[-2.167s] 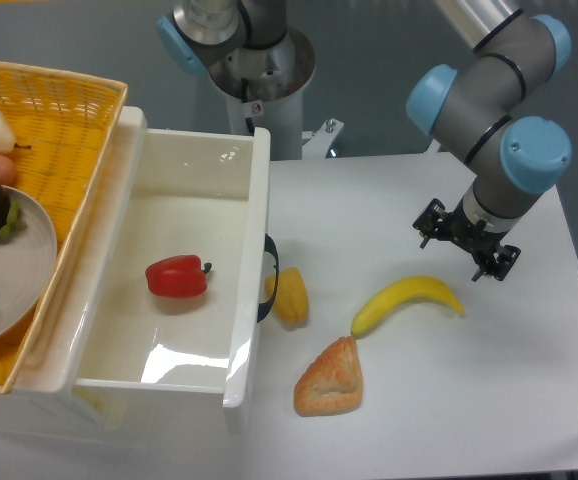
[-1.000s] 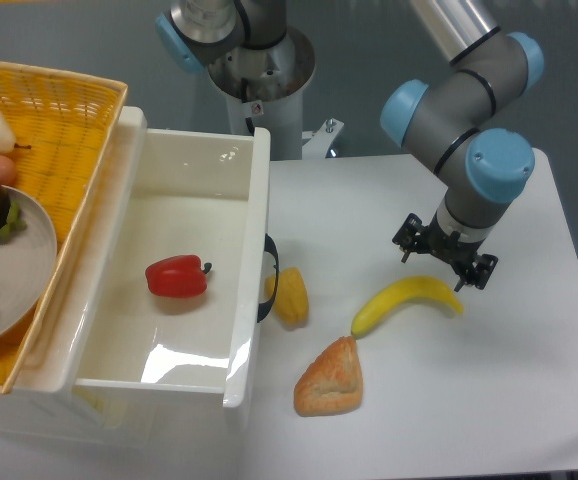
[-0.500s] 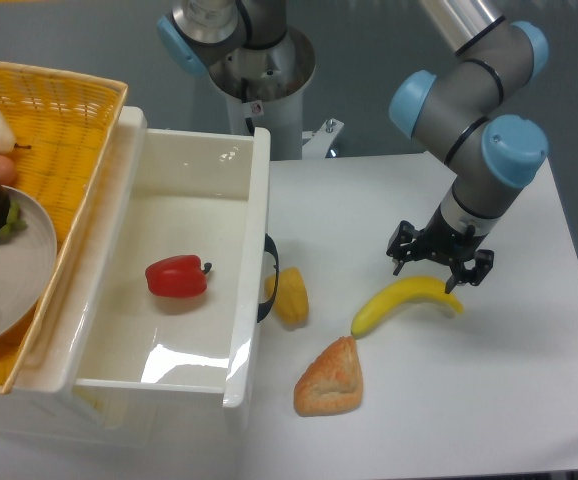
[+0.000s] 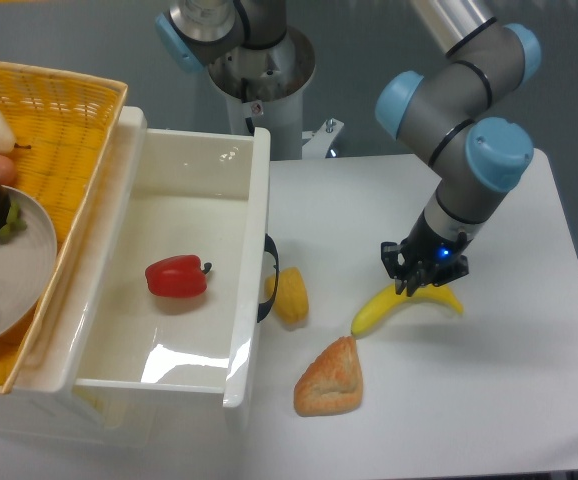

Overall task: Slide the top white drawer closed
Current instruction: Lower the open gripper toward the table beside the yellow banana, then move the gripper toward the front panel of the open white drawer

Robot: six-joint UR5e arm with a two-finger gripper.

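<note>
End effector: the end effector [image 4: 424,272] now hangs over the desk [image 4: 489,400], right above the banana [image 4: 406,304] but well clear of it; over the last two seconds it travels from further toward 3 o'clock, stays at about the same height and turns about its wrist.
Finger state: the fingers are seen nearly end-on and dark against the banana, so it cannot be told whether they are released or clenched; nothing is visibly gripped.
Top white drawer: the top white drawer [image 4: 119,330] sits at the 9 o'clock side of the scene, pulled fully out, exactly where it was in the earlier views.
Handle: its black handle [image 4: 269,278] faces 3 o'clock, well apart from the end effector.
Drawer contents: a red pepper [image 4: 177,277] lies on the drawer floor, unmoved.
Blocking items: a yellow pepper [image 4: 289,296] rests just beside the handle; a bread piece [image 4: 331,378] lies toward 5 o'clock of it.
Basket: the yellow woven basket [image 4: 59,150] with a plate [image 4: 19,270] of produce stays above the drawer at 10 o'clock.
Meaning for the task: only the arm has changed, and the closing push has not begun. The approach looks to be heading toward the drawer front, but the banana sits in its line and could be dragged along.
</note>
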